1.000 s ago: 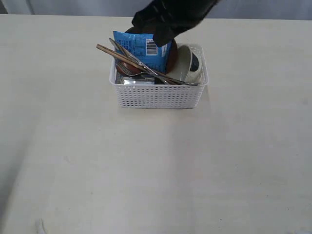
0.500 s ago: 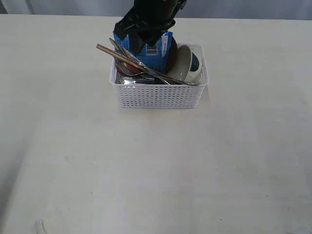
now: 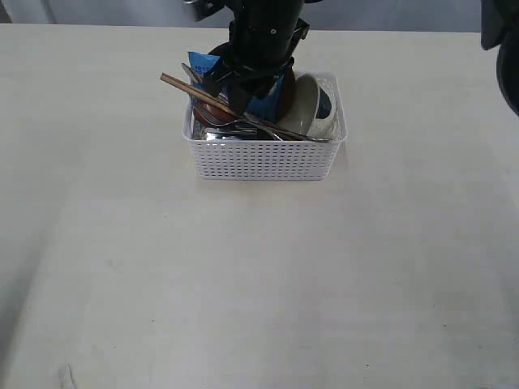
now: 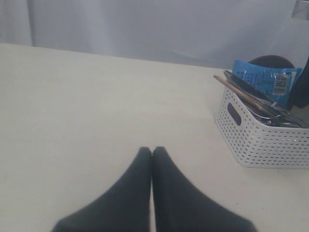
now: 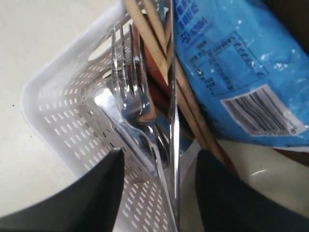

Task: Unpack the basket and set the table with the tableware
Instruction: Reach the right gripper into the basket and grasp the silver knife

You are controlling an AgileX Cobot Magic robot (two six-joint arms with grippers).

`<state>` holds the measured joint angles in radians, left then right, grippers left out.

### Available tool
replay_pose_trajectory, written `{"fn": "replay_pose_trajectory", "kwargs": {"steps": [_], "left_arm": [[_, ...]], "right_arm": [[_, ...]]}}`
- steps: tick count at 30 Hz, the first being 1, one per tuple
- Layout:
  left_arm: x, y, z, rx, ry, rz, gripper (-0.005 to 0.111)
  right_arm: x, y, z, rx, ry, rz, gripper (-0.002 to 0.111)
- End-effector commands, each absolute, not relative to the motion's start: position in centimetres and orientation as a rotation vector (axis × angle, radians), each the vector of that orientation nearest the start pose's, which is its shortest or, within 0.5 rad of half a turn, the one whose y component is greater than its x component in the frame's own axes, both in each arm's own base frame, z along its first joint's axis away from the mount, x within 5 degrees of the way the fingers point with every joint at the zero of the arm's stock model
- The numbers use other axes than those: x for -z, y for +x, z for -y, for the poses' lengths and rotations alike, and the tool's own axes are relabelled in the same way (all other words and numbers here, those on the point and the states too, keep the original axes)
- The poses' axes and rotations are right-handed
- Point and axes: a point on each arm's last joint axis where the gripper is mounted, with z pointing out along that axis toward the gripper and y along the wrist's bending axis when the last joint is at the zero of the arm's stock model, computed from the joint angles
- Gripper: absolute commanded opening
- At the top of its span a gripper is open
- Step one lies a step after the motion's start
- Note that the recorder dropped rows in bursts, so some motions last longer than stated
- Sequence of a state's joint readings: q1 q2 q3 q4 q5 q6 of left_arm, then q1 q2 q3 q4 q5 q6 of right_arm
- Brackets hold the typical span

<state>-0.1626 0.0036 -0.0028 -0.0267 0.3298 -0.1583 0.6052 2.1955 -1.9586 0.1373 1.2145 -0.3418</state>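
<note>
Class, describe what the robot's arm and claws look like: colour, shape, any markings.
The left claw has two smooth black fingers tapering to narrow tips. The right claw has similar black fingers. The right arm is bulky and black; no markings show.

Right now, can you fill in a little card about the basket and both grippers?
Basket: white, on the table, full
Inside: fork, knife, chopsticks, bowl, blue packet
Right gripper: open, at the basket, fork and knife between its fingers
Left gripper: shut, over bare table, apart from the basket
Set out: nothing yet
</note>
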Motion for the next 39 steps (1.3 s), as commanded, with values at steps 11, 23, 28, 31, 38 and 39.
{"fn": "replay_pose_trajectory", "kwargs": {"steps": [11, 23, 28, 31, 38, 39], "left_arm": [[-18.4, 5.3, 1.0, 0.257, -0.016, -1.811, 0.000], [-18.4, 5.3, 1.0, 0.257, -0.016, -1.811, 0.000], [-18.4, 5.3, 1.0, 0.257, -0.016, -1.811, 0.000], [-18.4, 5.3, 1.0, 0.257, -0.016, -1.811, 0.000], [-18.4, 5.3, 1.0, 0.257, -0.016, -1.811, 0.000], [-18.4, 5.3, 1.0, 0.257, -0.016, -1.811, 0.000]], "right_arm": [[-19.4, 38.8, -27.6, -0.211, -1.323, -2.678, 0.045], [-21.5, 39.7, -28.5, -0.276, -1.238, -2.581, 0.045], [-20.5, 40.4, -29.0, -0.279, -1.198, -2.549, 0.043], [-19.4, 40.6, -29.1, -0.276, -1.202, -2.565, 0.033], [-19.4, 40.6, -29.1, -0.276, -1.205, -2.563, 0.000], [-19.7, 40.6, -29.0, -0.276, -1.206, -2.558, -0.001]]}}
